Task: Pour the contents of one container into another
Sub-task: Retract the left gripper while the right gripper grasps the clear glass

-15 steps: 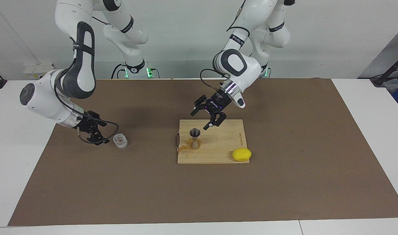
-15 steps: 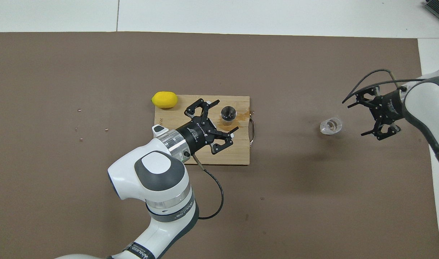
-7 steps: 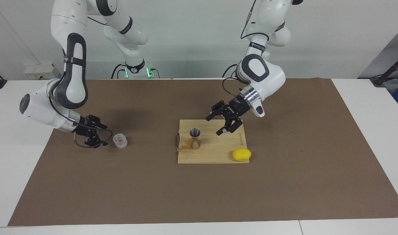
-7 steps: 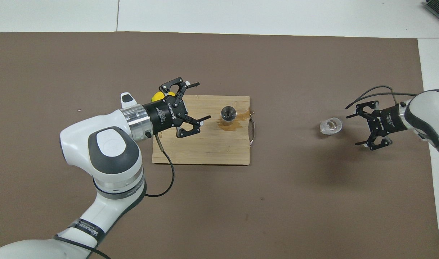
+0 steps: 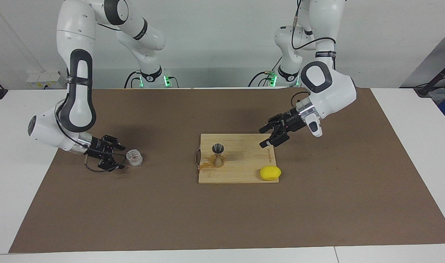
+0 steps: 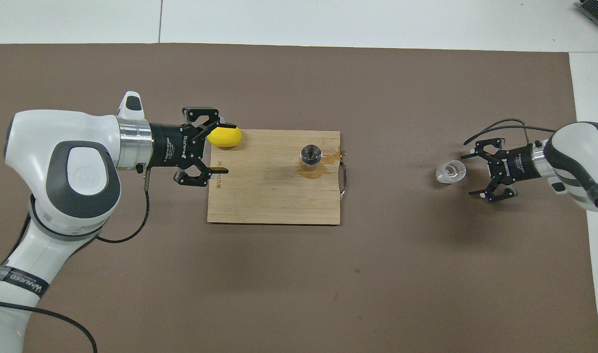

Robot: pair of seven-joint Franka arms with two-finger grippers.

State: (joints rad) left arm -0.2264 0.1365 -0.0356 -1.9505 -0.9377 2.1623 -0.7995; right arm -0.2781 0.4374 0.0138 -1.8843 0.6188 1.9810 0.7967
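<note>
Right gripper (image 5: 117, 157), jaws spread and empty, sits low just beside the clear cup (image 5: 134, 157) on the brown mat (image 5: 222, 219), apparently poised to grasp. Next: close, carry, tip into the jigger (image 5: 218, 155) on the cutting board (image 5: 244, 168). Left gripper (image 5: 269, 136), open, hangs over the board's edge.
</note>
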